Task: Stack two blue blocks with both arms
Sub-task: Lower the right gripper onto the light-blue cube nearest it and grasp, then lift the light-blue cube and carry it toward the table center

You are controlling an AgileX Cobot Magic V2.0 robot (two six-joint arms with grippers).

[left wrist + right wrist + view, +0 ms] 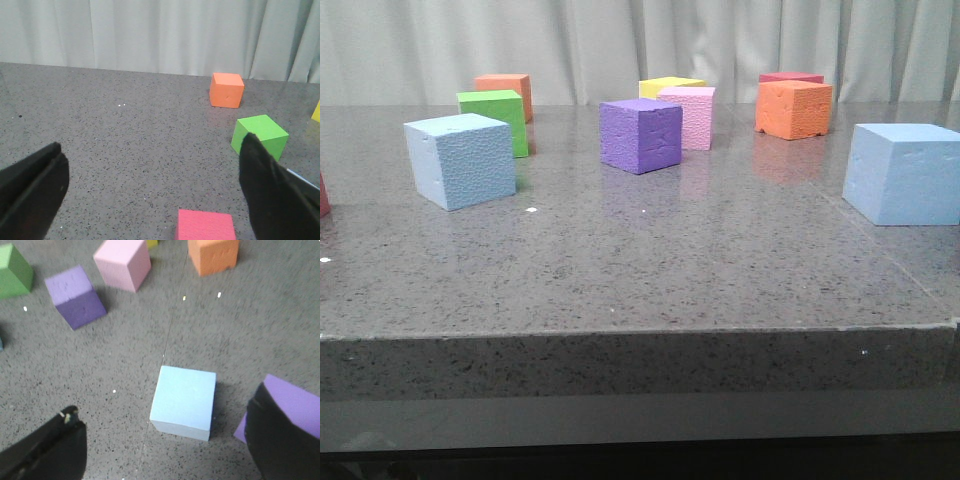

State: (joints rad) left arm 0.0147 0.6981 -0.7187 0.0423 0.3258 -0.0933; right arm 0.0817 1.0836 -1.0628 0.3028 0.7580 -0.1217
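Two blue blocks sit well apart on the table [650, 280]: left blue block [460, 160] near the green cube [496, 118]; right blue block [183, 401] at the table's right side, under the right gripper [167, 447]; both still unstacked. Right gripper spread, empty; left gripper [150, 192] spread, empty, its view showing only a sliver of the left blue block. Risks: a purple cube [295, 405] lies just beside the right block, so a finger may catch it; left gripper may take the pink cube [206, 225] instead.

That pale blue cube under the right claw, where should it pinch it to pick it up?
Probably from straight above, closing on two opposite flat side faces of the blue cube. It sits flat with its top face clear, and the right gripper is open wide. A second purple block lies close on one side, so the other pair looks safer.
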